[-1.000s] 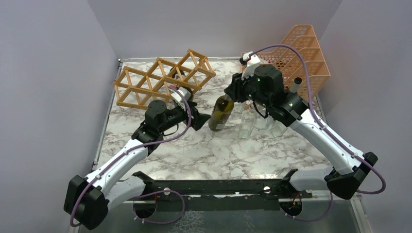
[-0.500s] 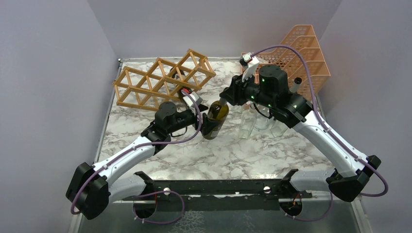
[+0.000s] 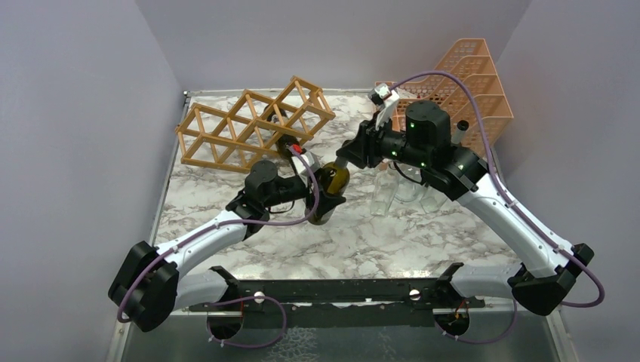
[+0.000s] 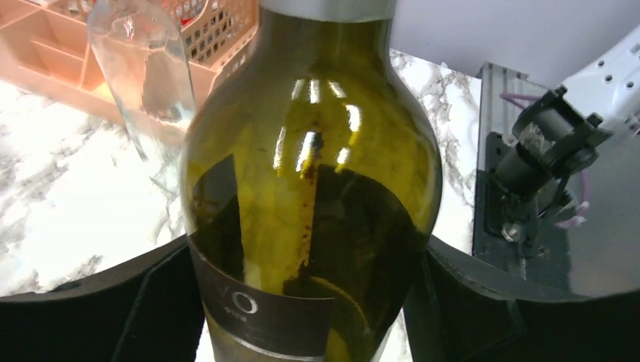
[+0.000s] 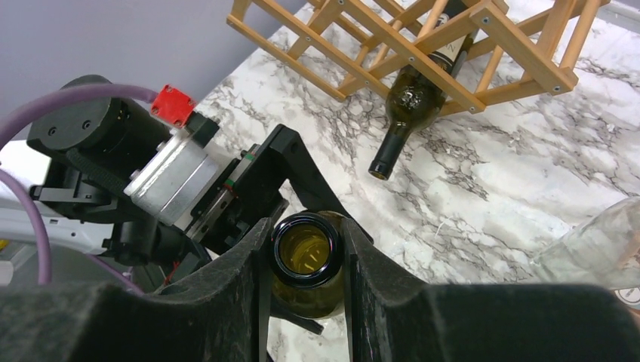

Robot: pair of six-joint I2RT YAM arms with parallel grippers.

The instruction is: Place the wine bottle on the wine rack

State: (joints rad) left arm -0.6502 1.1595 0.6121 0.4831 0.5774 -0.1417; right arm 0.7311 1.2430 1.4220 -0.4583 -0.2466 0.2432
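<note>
Olive-green glass: the wine bottle [image 3: 330, 187] is near the centre of the marbled counter [image 3: 377, 241], leaning, with its mouth toward 1 o'clock. I cannot tell whether its base touches the counter.

The right pincer [image 5: 306, 253] is clamped on the neck just under the open mouth. One black finger [image 5: 245, 279] sits on each side, with no gap visible.

The left pincer [image 3: 321, 197] reaches the body from 9 o'clock. In its wrist view the fingers [image 4: 143, 309] sit against both flanks of the glass at label height, so it grips the bottle too.

The wine rack [image 3: 253, 121], a light wood lattice, sits at 11 o'clock on the counter, apart from the held bottle. A second, dark bottle [image 5: 413, 105] lies in one of its lower cells, neck sticking out toward the counter centre.

Clear glass bottles [image 3: 392, 192] stand just at 3 o'clock of the held bottle, under the right arm.

Orange mesh tray stack [image 3: 475, 83] — 1 o'clock corner.
</note>
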